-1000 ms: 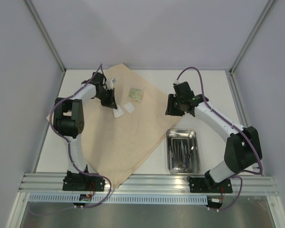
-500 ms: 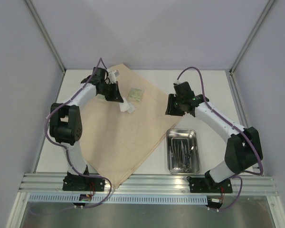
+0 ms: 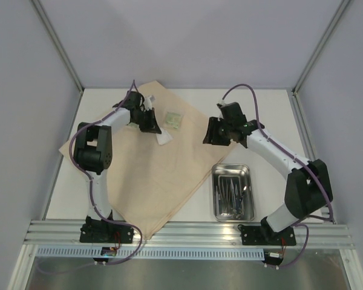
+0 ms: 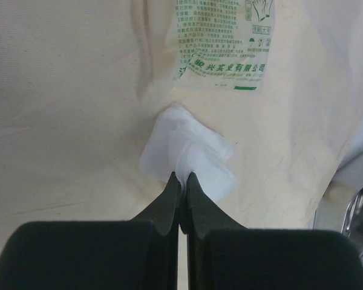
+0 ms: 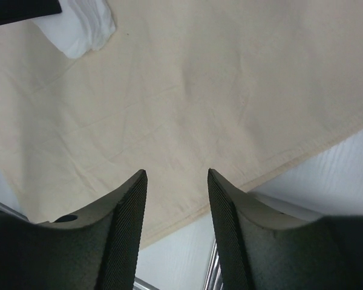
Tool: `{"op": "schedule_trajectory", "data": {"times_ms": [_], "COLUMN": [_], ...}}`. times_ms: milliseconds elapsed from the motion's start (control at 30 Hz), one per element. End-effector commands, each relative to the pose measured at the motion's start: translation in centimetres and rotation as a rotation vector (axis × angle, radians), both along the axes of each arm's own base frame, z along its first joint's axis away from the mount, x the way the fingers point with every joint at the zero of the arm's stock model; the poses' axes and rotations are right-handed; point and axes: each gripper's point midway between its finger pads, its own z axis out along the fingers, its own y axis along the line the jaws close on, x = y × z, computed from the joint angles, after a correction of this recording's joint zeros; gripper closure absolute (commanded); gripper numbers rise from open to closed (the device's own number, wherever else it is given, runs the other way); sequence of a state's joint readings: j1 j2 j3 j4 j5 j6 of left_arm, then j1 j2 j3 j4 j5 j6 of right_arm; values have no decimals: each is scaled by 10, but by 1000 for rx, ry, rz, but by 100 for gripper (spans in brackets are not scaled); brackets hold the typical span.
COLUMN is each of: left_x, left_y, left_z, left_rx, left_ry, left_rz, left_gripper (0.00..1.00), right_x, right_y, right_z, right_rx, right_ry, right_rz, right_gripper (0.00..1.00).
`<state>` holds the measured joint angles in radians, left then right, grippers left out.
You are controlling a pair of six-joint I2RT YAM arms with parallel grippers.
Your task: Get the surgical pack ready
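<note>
The tan cloth sheet [image 3: 151, 163] lies spread flat on the table. My left gripper [image 3: 152, 124] is shut on a white pad [image 3: 164, 138] and holds it just over the cloth. The left wrist view shows its jaws [image 4: 181, 176] pinching the pad [image 4: 190, 151] below a green packet [image 4: 221, 42]. The green packet [image 3: 173, 119] lies on the cloth's far part. My right gripper [image 3: 210, 134] is open and empty over the cloth's right edge [image 5: 187, 90]. The steel tray [image 3: 216, 199] with scissors and tweezers [image 3: 233, 192] stands on the table to the right of the cloth.
The right wrist view shows the white pad [image 5: 81, 27] at its top left and bare white table [image 5: 327, 169] past the cloth's hem. Grey walls and metal posts close in the back and sides. A rail [image 3: 187, 232] runs along the near edge.
My left gripper has moved right across the cloth with a white pad, bringing it to where a second pad lay. My right gripper has shifted a little left over the cloth's edge.
</note>
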<state>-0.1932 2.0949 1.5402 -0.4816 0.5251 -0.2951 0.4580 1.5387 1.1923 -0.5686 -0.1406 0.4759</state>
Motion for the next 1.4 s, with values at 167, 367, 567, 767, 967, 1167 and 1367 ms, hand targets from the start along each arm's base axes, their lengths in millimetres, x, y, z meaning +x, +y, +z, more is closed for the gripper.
{"op": "schedule_trajectory", "data": {"times_ms": [167, 367, 567, 767, 967, 1167, 1367], "left_x": [16, 17, 20, 26, 24, 21, 23], "left_y": [-17, -19, -16, -13, -10, -11, -10], "left_z": [39, 48, 17, -4, -12, -13, -11], "left_rx": [-114, -130, -99, -67, -48, -53, -50], "left_ry": [-72, -105, -37, -10, 2, 5, -4], "left_rz": [-3, -18, 15, 33, 43, 30, 33], "left_gripper": [100, 100, 100, 100, 100, 100, 100], "right_x": [51, 77, 95, 111, 123, 125, 111], "right_y": [80, 114, 140, 155, 173, 181, 185], "right_z": [15, 10, -10, -41, -73, -98, -111], "right_rx": [228, 279, 275, 278, 268, 271, 272], "right_ry": [-40, -38, -23, 27, 70, 105, 169], "right_rz": [158, 220, 258, 263, 274, 254, 265], "right_gripper": [50, 45, 41, 40, 40, 41, 46]}}
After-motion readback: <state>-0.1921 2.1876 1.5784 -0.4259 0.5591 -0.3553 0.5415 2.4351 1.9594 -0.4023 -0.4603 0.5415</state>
